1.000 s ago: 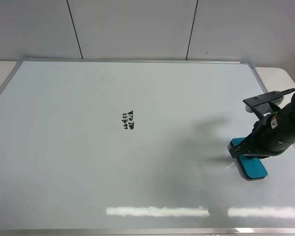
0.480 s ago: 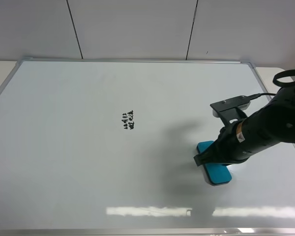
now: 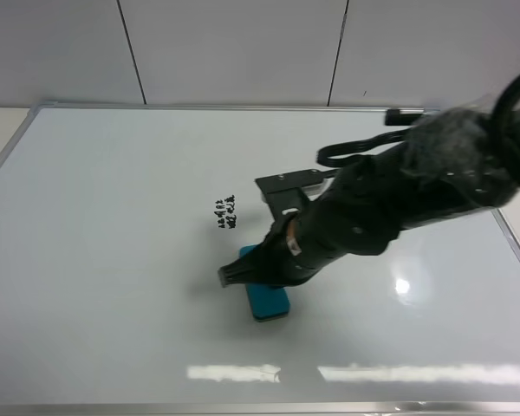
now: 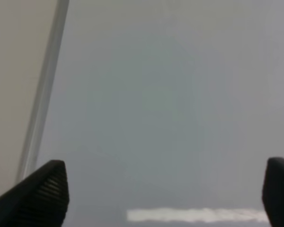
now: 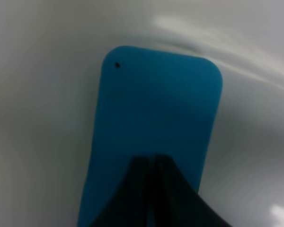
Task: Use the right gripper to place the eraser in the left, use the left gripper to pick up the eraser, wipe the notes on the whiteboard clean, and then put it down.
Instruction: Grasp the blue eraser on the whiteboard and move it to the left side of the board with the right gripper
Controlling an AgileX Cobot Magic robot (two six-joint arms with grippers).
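**Reaching across the board with the eraser pinned under closed fingers**

Shows the right gripper [image 3: 230, 276] stretched past the middle of the whiteboard [image 3: 95, 286] toward its left edge, with both fingers [image 5: 132, 198] drawn together and laid on the top face of the eraser [image 3: 269, 303]. Finds no gap between those fingers in the right wrist view and nothing clamped between them; reads as pressing down rather than pinching.

Places the eraser flat on the board, a little left of centre and nearer the near edge than the far one, directly beneath the claw and touching it. Puts the block's long axis on a slant, from its far-left end out toward the near-right corner, roughly in line with the fingers above it. Leaves the notes [image 3: 225, 212] just beyond the eraser's far end, toward the far edge, close but apart.

Catches the left gripper [image 4: 161, 194] only in its own wrist view: fingertips spread wide and empty, over bare board beside a strip of the silver frame [image 4: 42, 104]. Gives no sign of the left arm from the high camera, so cannot say how far off it waits.

Judges the handover unfinished: needs the block left lying free toward the left edge, where the open claw can close across its width.
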